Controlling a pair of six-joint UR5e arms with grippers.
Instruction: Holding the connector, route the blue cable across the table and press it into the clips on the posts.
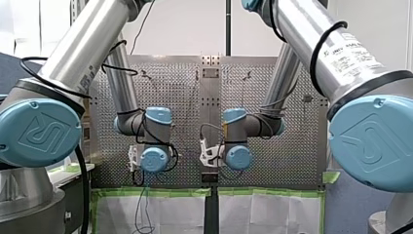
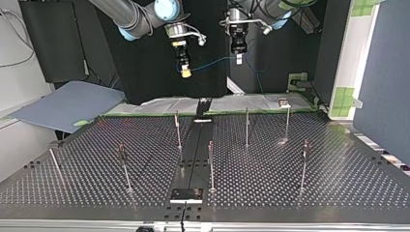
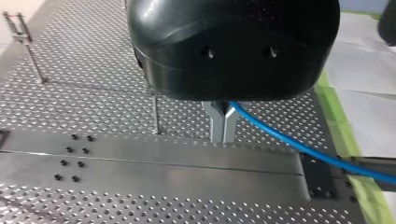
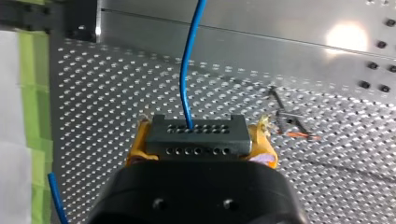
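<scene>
Squarely in right pincer (image 4: pixel 201 133), connector (image 4: pixel 196 145), blue cable (image 4: pixel 188 60) ahead

The connector (image 4: pixel 196 135) is a small dark grey block with rows of little holes, squeezed between the yellow pads (image 4: pixel 135 145) of the right gripper (image 4: pixel 198 140). The thin blue cable (image 4: pixel 187 70) comes out of its middle and hangs in the air. The thin metal posts (image 2: pixel 247 126) stand straight up

Shiny perforated metal table (image 4: pixel 116 93); connector (image 4: pixel 196 144) apparently matt plastic.
</scene>
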